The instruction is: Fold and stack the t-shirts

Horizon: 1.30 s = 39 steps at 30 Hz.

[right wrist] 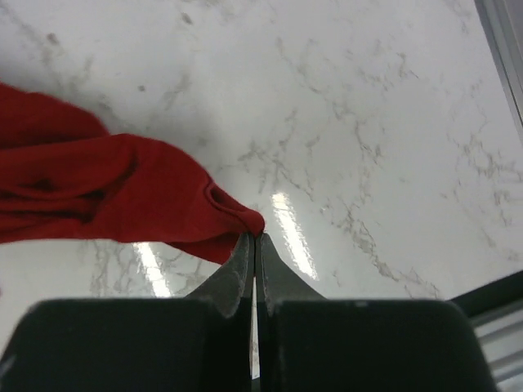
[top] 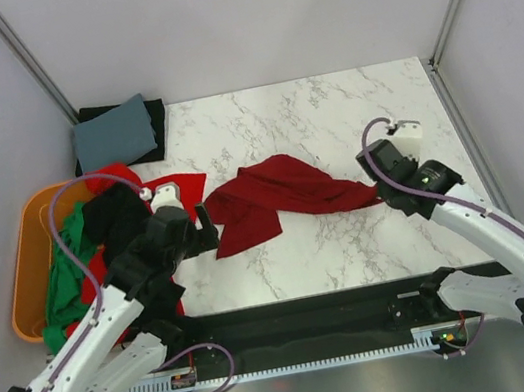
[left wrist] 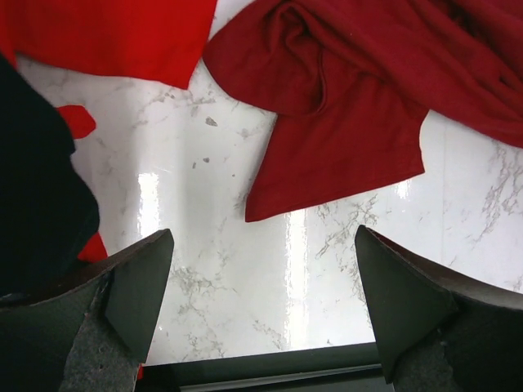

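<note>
1. At the near edge of the worktop point(top: 329, 113), the left arm point(top: 94, 337) is hovering well above it. Its jaws are spread wide, gripping nothing, and are pointing at the near-left corner of the dark red t-shirt point(top: 272, 194), which is lying just beyond them.
2. The right arm point(top: 491, 227) is reaching in from the opposite side, its jaws clenched on the shirt's right-hand tip and pinching a small fold of cloth.
3. The dark red t-shirt is lying crumpled across the middle of the worktop, its long axis running left to right between the two arms. The loose left end is sitting nearer the left arm and looks like the next corner to take.
4. Further left, a bright red t-shirt point(top: 184, 187), a black t-shirt point(top: 113, 217) and a green t-shirt point(top: 64, 282) are spilling from the orange tub point(top: 25, 289).
5. In the far left corner, a folded grey-blue cloth point(top: 112, 133) is resting on a black one.
</note>
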Motion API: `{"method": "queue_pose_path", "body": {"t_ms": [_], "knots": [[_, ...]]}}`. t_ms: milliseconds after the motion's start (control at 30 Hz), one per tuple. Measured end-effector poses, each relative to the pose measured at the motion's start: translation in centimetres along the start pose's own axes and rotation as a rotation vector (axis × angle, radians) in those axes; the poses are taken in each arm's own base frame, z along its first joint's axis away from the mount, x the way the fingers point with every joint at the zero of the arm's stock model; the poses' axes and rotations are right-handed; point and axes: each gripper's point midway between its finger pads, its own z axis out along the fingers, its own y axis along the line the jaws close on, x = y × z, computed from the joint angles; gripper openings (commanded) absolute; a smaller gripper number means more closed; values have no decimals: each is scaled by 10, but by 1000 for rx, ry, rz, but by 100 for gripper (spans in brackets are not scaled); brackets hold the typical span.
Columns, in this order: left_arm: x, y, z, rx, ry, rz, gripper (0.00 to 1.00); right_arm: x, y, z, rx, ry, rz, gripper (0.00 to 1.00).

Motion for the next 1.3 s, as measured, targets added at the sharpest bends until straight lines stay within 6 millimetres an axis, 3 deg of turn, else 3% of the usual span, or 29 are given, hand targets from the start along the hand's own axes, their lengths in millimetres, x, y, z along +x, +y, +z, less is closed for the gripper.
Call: {"method": "queue_pose_path", "body": {"t_ms": [100, 267, 367, 500, 633, 767, 900, 1100, 1200, 1300], "knots": [[7, -7, 14, -5, 54, 18, 99, 11, -42, 17, 102, 65, 154, 0], [6, -14, 16, 17, 61, 15, 98, -11, -121, 29, 250, 45, 471, 0], [-4, -20, 14, 36, 37, 4, 98, -10, -155, 38, 320, 65, 599, 0], [-13, -27, 13, 54, 19, -4, 97, -5, -153, 57, 272, 140, 664, 0], [-10, -37, 28, 62, 52, 4, 95, -6, -141, 73, 197, 183, 678, 0], [5, -51, 57, 79, 119, 18, 93, -7, -124, 80, 95, 201, 673, 0], [23, -64, 90, 98, 177, 31, 93, 9, -111, 86, 30, 247, 669, 0], [49, -69, 139, 79, 272, 59, 93, 16, -103, 87, -14, 268, 657, 0], [51, -68, 157, 77, 297, 45, 85, 14, -100, 90, -30, 267, 649, 0], [46, -68, 169, 97, 292, 22, 49, 16, -97, 95, -37, 281, 641, 0]]}}
